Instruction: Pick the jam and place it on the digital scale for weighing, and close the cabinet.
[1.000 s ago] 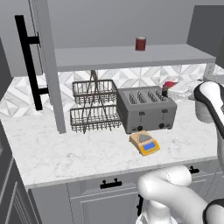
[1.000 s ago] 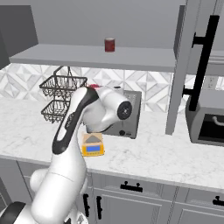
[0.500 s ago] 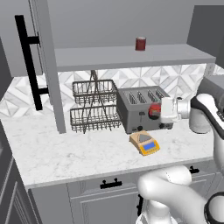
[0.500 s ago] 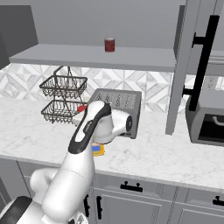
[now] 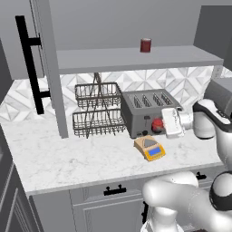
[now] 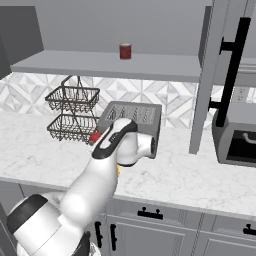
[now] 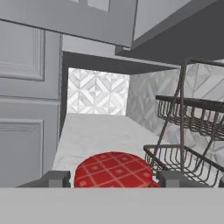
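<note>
The jam (image 5: 156,125), a small red jar, hangs in front of the toaster, with my gripper (image 5: 161,123) shut on it from the right. In the hand view its red checked lid (image 7: 113,169) sits between my two fingertips (image 7: 54,178). The jam (image 6: 95,136) also peeks out left of my arm in the right base view. The yellow digital scale (image 5: 149,148) lies on the counter just below and left of the jar. The cabinet stands open: one door (image 5: 49,68) with a black bar handle hangs at the left, the other door (image 6: 212,75) at the right.
A grey four-slot toaster (image 5: 145,111) stands right behind the jar. A two-tier wire basket (image 5: 97,111) is to its left. A dark-red can (image 5: 145,45) stands on the open shelf. A microwave (image 6: 235,135) sits at the far right.
My gripper has carried the jam down and to the left, from beside the toaster's upper right to a spot low in front of it, above the scale.
</note>
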